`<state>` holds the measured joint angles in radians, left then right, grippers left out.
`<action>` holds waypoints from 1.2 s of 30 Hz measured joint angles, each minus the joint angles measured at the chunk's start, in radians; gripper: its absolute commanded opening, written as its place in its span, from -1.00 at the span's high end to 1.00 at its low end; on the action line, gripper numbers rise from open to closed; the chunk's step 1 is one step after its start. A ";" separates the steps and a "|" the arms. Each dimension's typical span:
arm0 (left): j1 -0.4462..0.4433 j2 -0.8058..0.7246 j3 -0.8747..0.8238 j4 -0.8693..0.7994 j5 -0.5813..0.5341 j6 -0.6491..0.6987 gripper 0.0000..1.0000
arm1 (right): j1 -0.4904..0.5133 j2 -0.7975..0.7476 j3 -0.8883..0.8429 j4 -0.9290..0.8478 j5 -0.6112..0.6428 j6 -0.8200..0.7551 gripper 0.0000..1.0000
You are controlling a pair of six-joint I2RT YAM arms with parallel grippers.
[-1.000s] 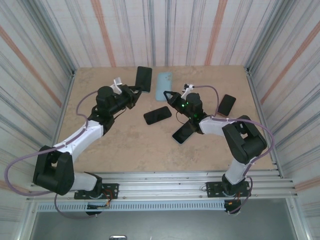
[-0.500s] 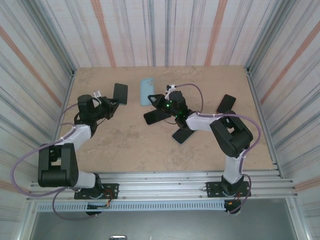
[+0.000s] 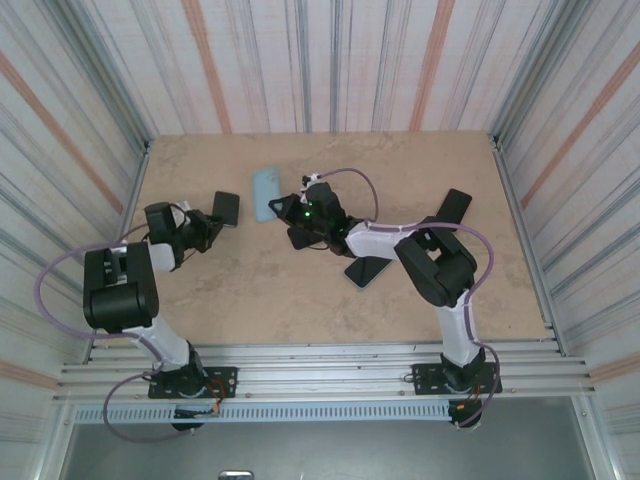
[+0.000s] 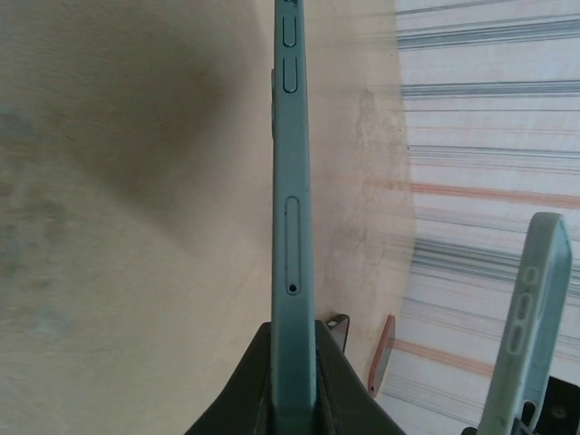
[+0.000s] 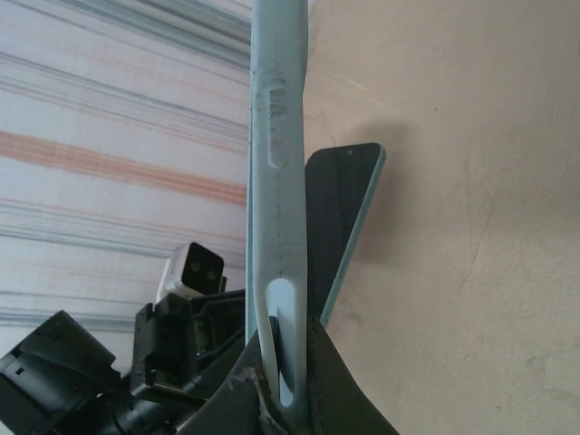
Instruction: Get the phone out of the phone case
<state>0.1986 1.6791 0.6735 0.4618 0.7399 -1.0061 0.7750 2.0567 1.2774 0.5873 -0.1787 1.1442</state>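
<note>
We see a beige, stone-patterned bench enclosed by wall panels striped white, grey and orange. The left gripper is clamped tight on one end of the phone, near the bench's left edge. The right gripper is closed on the pale blue phone case, just beside the phone but apart from it. A dark handset lies right of centre, and another handset near the right edge
</note>
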 measured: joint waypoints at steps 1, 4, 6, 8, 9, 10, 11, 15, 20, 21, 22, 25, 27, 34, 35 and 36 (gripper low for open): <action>0.005 0.008 0.000 0.004 0.001 0.006 1.00 | 0.005 0.012 0.014 -0.007 0.000 0.007 0.78; 0.016 0.040 0.000 0.030 0.001 0.017 1.00 | 0.018 0.040 0.051 -0.040 0.008 0.025 0.80; 0.025 0.072 0.000 0.057 0.013 0.020 1.00 | 0.024 0.058 0.082 -0.080 0.021 0.033 0.81; 0.036 0.092 0.000 0.087 0.027 0.027 1.00 | 0.031 0.079 0.122 -0.119 0.026 0.045 0.81; 0.040 0.096 0.000 0.095 0.028 0.030 1.00 | 0.033 0.088 0.137 -0.129 0.027 0.050 0.81; 0.044 0.100 0.000 0.102 0.029 0.035 1.00 | 0.036 0.096 0.151 -0.140 0.029 0.053 0.81; 0.046 0.104 0.000 0.106 0.031 0.039 1.00 | 0.038 0.102 0.161 -0.148 0.029 0.053 0.81; 0.056 0.131 0.000 0.139 0.050 0.049 1.00 | 0.051 0.133 0.208 -0.179 0.034 0.059 0.81; 0.064 0.149 0.000 0.160 0.070 0.057 0.76 | 0.064 0.174 0.244 -0.204 0.047 0.068 0.81; 0.066 0.149 0.001 0.158 0.072 0.061 0.69 | 0.066 0.182 0.249 -0.211 0.051 0.072 0.81; 0.068 0.149 0.001 0.153 0.072 0.066 0.65 | 0.067 0.187 0.253 -0.216 0.052 0.075 0.81; 0.075 0.149 0.003 0.103 0.063 0.077 0.50 | 0.068 0.208 0.268 -0.235 0.058 0.078 0.81; 0.077 0.149 0.003 0.072 0.059 0.091 0.36 | 0.068 0.226 0.287 -0.241 0.063 0.078 0.81; 0.077 0.148 0.015 -0.017 0.045 0.133 0.16 | 0.068 0.278 0.367 -0.290 0.084 0.074 0.81; 0.077 0.144 0.022 -0.031 0.043 0.144 0.12 | 0.069 0.287 0.380 -0.298 0.085 0.071 0.81; 0.077 0.140 0.029 -0.048 0.039 0.155 0.10 | 0.069 0.295 0.390 -0.301 0.087 0.070 0.82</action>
<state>0.2756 1.8191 0.7021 0.4133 0.7784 -0.8509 0.8444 2.3520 1.6676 0.2863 -0.0917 1.2144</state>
